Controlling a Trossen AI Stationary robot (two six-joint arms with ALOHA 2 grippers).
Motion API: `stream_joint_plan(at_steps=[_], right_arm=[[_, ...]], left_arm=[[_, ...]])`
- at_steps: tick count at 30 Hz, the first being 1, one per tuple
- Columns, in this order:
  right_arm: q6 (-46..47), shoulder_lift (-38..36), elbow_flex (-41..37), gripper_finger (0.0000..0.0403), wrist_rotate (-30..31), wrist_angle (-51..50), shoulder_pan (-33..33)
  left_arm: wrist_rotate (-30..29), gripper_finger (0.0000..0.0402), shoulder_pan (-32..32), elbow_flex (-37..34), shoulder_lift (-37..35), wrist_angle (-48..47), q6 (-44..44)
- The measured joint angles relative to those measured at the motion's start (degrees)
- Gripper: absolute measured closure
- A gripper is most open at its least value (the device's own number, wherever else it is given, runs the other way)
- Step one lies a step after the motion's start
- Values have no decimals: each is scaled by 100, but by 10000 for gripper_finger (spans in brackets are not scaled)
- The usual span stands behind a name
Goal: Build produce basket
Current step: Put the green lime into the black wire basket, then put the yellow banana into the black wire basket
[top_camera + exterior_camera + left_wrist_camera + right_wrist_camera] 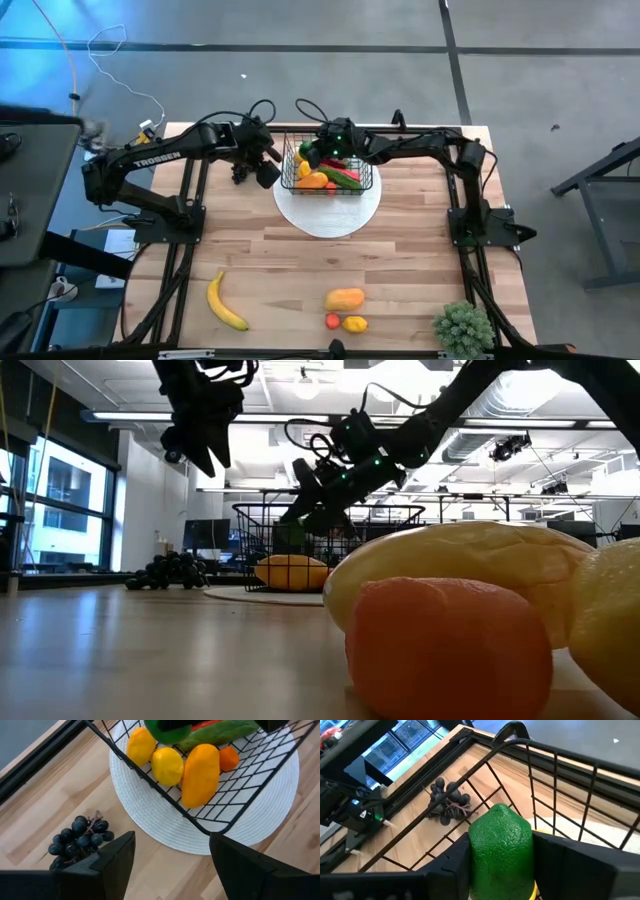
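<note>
The black wire basket (290,182) stands on a white round disc (330,215) at the table's far middle. It holds yellow and orange fruits (167,765) and a green cucumber (220,732). My right gripper (501,870) reaches over the basket's far part, opening around a green pepper (501,847). My left gripper (172,865) hangs open above the table just left of the basket, with nothing between its fingers. Dark grapes (77,840) lie on the wood beside it. A banana (225,302) and three small fruits (344,300) lie near the front edge. My right gripper has the green pepper's two opposite sides (475,855) between its two fingers (555,862). The fingers slant down from the table's right side. The pepper's top sticks out past the fingertips inside the basket's walls. Its underside is hidden, so whether it rests on the produce cannot be told.
A spiky green potted plant (463,328) stands at the front right corner. Bare wood lies between the disc and the fruits at the front edge. The basket's rim (545,775) rises close around my right gripper.
</note>
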Motion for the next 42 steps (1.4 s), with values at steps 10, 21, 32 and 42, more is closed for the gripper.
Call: stream_joint_plan(at_steps=[10, 21, 32, 42], right_arm=[[502, -26, 0, 130, -110, -96, -4], [532, -706, 0, 111, -280, -758, 83], [830, -1900, 0, 110, 546, -2171, 669], [1245, -2438, 0, 110, 1427, -2420, 1558]], left_arm=[[69, 156, -3, 0, 0, -67, 211], [134, 156, -137, 0, -37, -767, 666], [155, 156, -898, 0, -81, -1091, 1009], [161, 156, -1753, 0, -81, -1550, 688]])
